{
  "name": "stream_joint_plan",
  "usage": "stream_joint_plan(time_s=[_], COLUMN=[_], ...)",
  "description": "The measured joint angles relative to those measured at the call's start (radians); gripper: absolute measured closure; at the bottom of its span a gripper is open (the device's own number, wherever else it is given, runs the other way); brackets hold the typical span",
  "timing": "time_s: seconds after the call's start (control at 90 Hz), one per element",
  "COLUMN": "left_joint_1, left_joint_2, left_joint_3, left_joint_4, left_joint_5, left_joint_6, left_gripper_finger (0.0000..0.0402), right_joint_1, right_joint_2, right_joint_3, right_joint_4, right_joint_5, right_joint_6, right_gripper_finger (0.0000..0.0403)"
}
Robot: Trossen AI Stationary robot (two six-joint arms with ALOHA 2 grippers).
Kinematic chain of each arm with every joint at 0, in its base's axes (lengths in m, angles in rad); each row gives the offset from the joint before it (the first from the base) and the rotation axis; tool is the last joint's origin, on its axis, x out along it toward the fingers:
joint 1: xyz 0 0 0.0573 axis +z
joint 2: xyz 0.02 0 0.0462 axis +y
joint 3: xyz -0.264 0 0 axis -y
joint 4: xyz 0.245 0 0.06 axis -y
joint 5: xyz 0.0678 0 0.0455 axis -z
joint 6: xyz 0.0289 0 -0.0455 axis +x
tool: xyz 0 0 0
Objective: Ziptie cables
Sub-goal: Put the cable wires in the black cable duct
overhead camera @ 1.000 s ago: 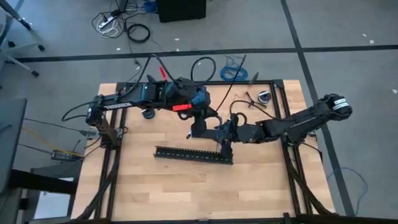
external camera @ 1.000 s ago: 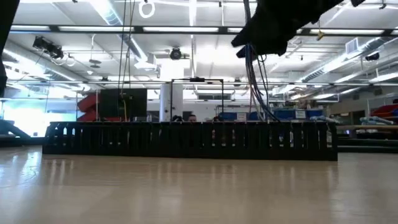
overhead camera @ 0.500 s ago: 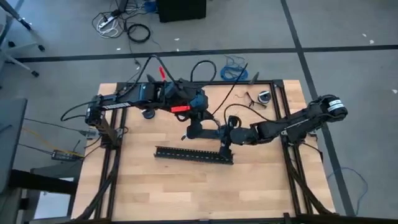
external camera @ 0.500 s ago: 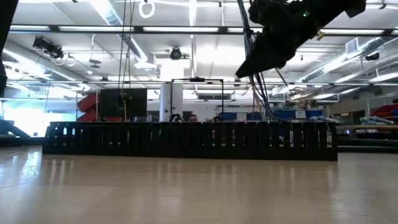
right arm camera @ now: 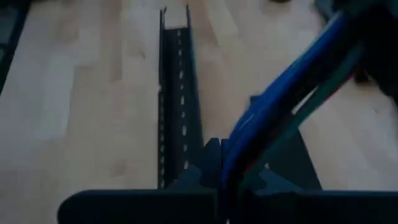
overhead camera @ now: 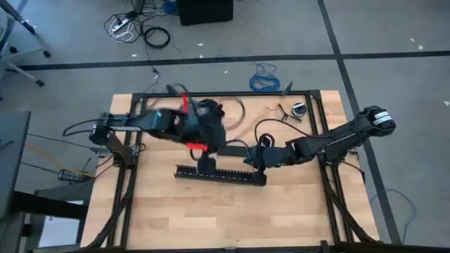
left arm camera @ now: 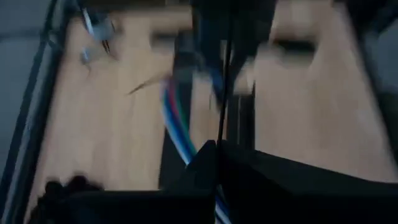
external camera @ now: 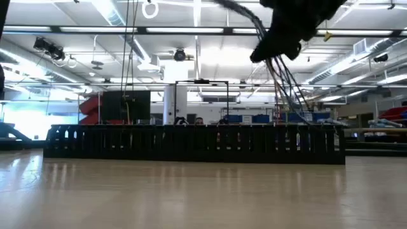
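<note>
Pale, smooth wood table (overhead camera: 295, 211); matt black slotted plastic channel (overhead camera: 221, 174); glossy cables (right arm camera: 280, 112).

A light wooden table (overhead camera: 176, 211) carries a long black slotted tray (overhead camera: 221, 174).

Grey floor (overhead camera: 394, 28), taped lines; ceiling strip lights (external camera: 127, 29).

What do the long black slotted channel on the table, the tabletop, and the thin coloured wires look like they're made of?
The long black slotted channel looks like matte moulded plastic, though painted metal is possible: thin upright walls cut by even slots. The light wooden tabletop looks like butcher-block wood: pale planks with visible seams and a dull sheen. The thin coloured wires appear plastic-insulated: smooth blue and green jackets that bend freely.
</note>
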Motion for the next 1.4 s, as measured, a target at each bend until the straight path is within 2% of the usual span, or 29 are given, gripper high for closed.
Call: stream_joint_plan(time_s=[0.156,0.433,0.533,0.656,0.944,1.033,1.4], left_joint_1=[-0.033,-0.125,-0.151,-0.175,-0.220,-0.228,-0.223], left_joint_2=[-0.094,-0.309,-0.354,-0.396,-0.415,-0.415,-0.413], left_joint_3=[-0.170,-0.607,-0.760,-0.888,-1.073,-1.113,-1.189], left_joint_4=[0.060,0.238,0.263,0.309,0.471,0.538,0.551], left_joint_5=[-0.024,-0.019,-0.021,-0.025,-0.041,-0.042,-0.051], left_joint_6=[-0.032,-0.133,-0.159,-0.162,-0.132,-0.105,-0.025], left_gripper_finger=[0.0401,0.0401,0.0401,0.0401,0.0401,0.0401,0.0401], right_joint_1=[0.025,-0.005,-0.017,-0.033,-0.061,-0.066,-0.101], right_joint_2=[0.113,0.445,0.535,0.614,0.776,0.818,0.818], right_joint_3=[0.168,0.542,0.648,0.766,0.968,1.002,1.017], right_joint_4=[-0.184,-0.502,-0.574,-0.635,-0.724,-0.768,-0.780], right_joint_5=[-0.010,-0.149,-0.216,-0.269,-0.375,-0.377,-0.415], right_joint_6=[0.015,-0.054,-0.076,-0.088,-0.123,-0.135,-0.134], right_gripper_finger=[0.0402,0.0402,0.0402,0.0403,0.0402,0.0402,0.0402])
